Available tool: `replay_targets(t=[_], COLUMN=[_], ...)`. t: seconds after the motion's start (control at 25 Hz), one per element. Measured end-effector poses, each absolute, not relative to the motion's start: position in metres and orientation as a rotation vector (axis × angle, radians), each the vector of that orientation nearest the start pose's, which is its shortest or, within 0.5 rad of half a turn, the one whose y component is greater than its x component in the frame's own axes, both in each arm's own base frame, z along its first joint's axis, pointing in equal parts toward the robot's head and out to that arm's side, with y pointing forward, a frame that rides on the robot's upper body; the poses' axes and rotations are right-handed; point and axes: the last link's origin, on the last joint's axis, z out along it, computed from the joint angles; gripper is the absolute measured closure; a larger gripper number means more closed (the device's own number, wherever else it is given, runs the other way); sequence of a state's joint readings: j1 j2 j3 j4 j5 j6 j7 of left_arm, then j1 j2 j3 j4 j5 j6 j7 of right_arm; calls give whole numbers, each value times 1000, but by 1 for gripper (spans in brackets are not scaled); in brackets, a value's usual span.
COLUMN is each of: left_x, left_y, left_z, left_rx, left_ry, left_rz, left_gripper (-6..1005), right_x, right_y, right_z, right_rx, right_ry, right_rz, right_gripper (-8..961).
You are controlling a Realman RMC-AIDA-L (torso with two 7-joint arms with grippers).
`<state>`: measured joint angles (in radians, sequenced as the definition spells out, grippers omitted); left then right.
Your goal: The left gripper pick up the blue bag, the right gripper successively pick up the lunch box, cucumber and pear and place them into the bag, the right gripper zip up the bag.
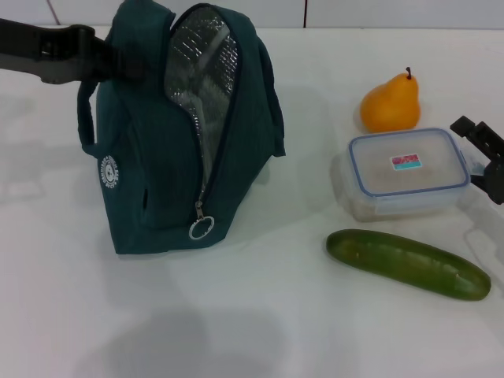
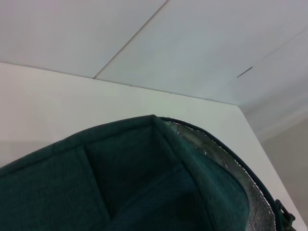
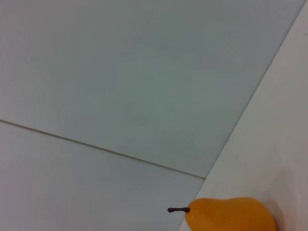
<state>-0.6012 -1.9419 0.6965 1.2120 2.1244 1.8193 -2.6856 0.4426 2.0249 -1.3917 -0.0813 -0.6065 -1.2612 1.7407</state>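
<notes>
The bag (image 1: 185, 134) is standing on the left of the table (image 1: 252, 331). Close together on the right, the pear (image 1: 390, 103) is sitting farthest, the lunch box (image 1: 408, 172) just nearer, and the cucumber (image 1: 408, 263) is lying nearest.

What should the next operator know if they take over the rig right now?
Left gripper: at the bag's top, by the handle; the grip itself is hidden.
Right gripper: at the table's right edge, beside the lunch box, holding nothing.
The bag stands on the table, unzipped, silver lining showing.
The lunch box, cucumber and pear all lie on the table to the bag's right.
Done: the left arm is at the bag. Nothing is packed.
Left: load the lunch box, then the cucumber, then the pear; zip the bag.
</notes>
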Motion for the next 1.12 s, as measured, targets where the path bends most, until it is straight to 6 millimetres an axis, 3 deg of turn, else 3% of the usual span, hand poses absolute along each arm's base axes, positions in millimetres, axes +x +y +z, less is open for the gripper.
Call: replay_targets(t=[0.6,0.72,1.12], left_x=[-205,-205,-204], left_y=[357,357,356], left_z=[128,128,128], left_rx=[-2406,-2406,-2422], left_ry=[-1632,-1632,-1625], left_rz=[-485,-484,-478], left_gripper=[958,958,958], right_x=[322,322,324], right_y=[311,311,309], right_z=[-28,-28,-28], right_rx=[-1636,-1635,-1618], right_ry=[1813,1813,1813], right_rz=[1393,1388,1390], right_gripper=[194,417,638])
